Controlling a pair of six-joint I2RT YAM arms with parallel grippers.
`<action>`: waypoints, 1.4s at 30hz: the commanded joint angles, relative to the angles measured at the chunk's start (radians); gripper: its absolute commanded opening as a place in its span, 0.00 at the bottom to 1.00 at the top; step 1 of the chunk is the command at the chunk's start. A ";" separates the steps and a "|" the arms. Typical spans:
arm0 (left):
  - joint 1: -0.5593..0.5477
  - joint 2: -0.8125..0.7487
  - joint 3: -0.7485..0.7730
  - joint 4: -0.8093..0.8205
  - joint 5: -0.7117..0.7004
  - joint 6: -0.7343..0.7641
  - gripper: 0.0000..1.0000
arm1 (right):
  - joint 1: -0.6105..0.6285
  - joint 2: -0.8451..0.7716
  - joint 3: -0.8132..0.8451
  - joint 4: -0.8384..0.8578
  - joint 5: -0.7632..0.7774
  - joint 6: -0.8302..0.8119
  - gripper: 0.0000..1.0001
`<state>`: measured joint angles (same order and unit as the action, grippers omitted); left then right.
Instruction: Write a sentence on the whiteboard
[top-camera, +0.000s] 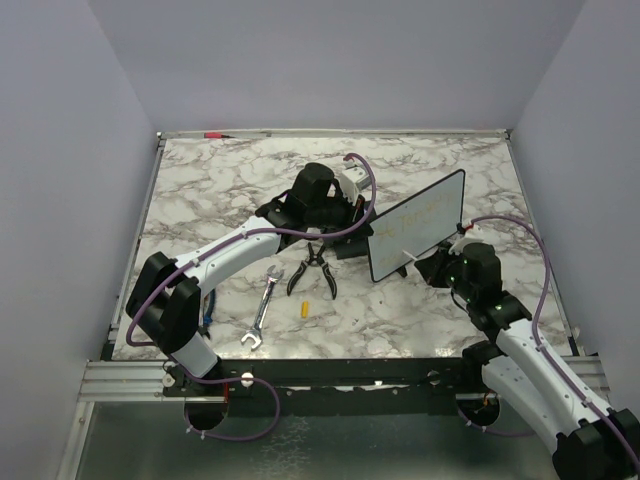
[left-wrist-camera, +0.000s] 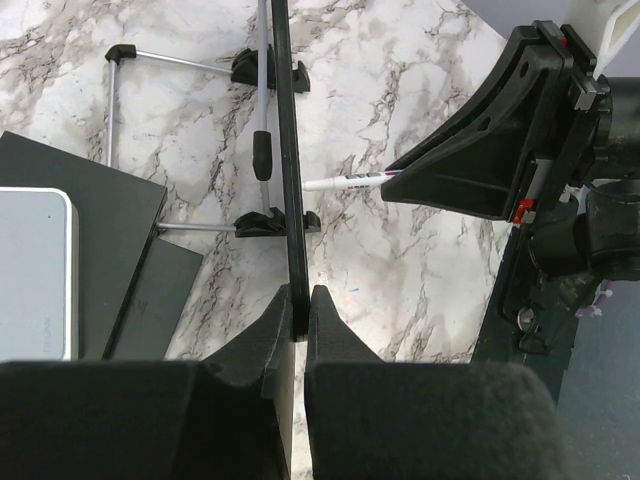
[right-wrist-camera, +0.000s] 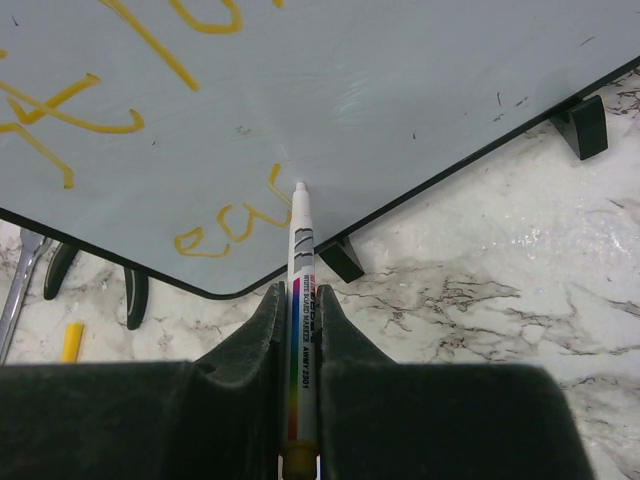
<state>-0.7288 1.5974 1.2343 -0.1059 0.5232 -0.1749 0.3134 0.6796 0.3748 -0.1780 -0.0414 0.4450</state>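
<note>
The board (top-camera: 420, 222) stands on its feet at centre right of the table (top-camera: 220, 190) in the top view. Its long axis runs from lower left to upper right, and its white face is turned toward the lower right. In the left wrist view it shows edge-on as a thin black line running up the frame. There the left gripper (left-wrist-camera: 300, 300) is clamped on its frame.

The right gripper (right-wrist-camera: 298, 290) is closed around a marker (right-wrist-camera: 300, 240). The marker points straight up the right wrist frame, with its tip touching the board's face near the lower edge.

The sentence (right-wrist-camera: 225, 235) is in yellow strokes. By the tip they look like "ea", and the rest is cut off at upper left. The marker's barrel carries small print that seems to end in "2301".
</note>
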 joint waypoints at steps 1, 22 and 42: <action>-0.018 0.016 0.019 -0.029 0.058 -0.001 0.00 | 0.004 0.002 -0.002 0.036 0.030 0.002 0.01; -0.017 0.016 0.019 -0.028 0.060 -0.001 0.00 | 0.003 -0.105 0.042 -0.003 0.071 -0.030 0.01; -0.017 0.021 0.019 -0.028 0.063 -0.002 0.00 | 0.003 -0.039 0.053 0.059 0.053 -0.033 0.01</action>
<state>-0.7288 1.5974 1.2343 -0.1059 0.5312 -0.1749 0.3134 0.6304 0.4068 -0.1379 -0.0032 0.4187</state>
